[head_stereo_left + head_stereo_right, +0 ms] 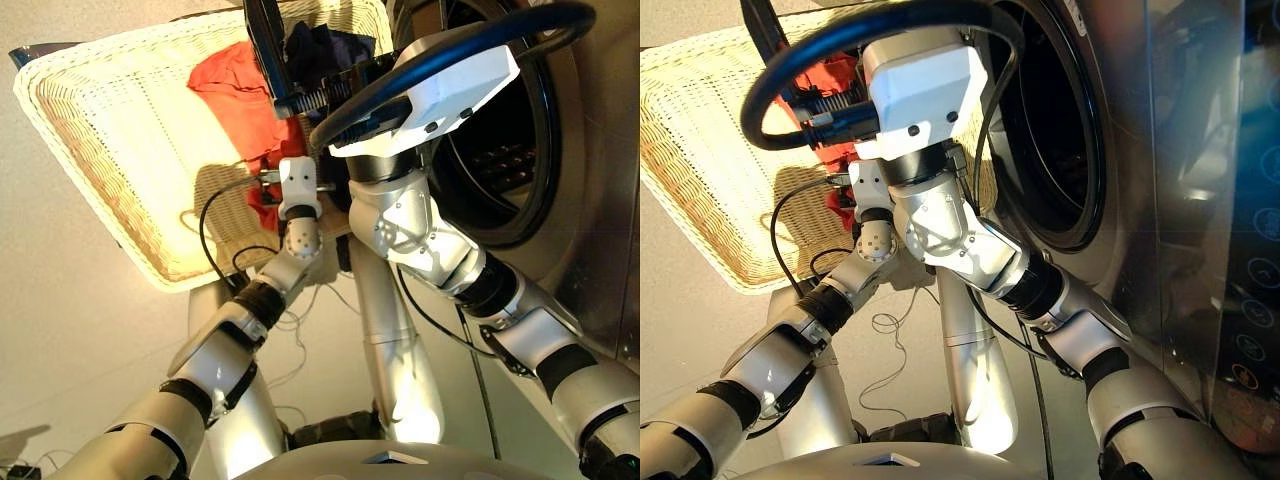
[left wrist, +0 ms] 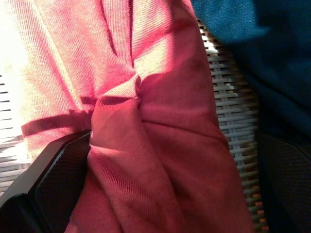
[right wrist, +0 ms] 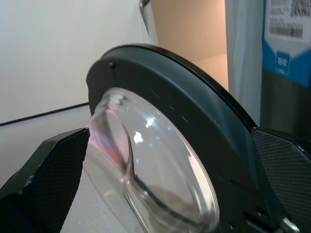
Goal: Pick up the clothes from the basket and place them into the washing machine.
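Observation:
The cream wicker basket [image 1: 100, 110] sits tilted at the upper left, beside the washing machine [image 1: 600, 200]. In it lie a coral-red garment [image 1: 235, 85] and, farther back, a dark navy garment [image 1: 325, 45]. My left gripper [image 1: 272, 165] is down in the basket, open, with bunched red cloth [image 2: 146, 145] between its fingers [image 2: 48, 194] and the navy cloth [image 2: 252, 48] alongside. The machine's door [image 1: 500, 35] stands open, showing the dark drum [image 1: 490, 150]. My right gripper [image 1: 275, 70] is open, with the door's dark rim [image 3: 194, 111] and glass [image 3: 155, 170] between its fingers [image 3: 43, 184].
My right gripper's thick dark cable arcs across the gripper and over the basket's side by the machine. A blue sticker [image 3: 286, 53] marks the machine's front, and its control panel [image 1: 1250, 300] is at far right. Thin cables [image 1: 300, 330] trail on the pale floor below the basket.

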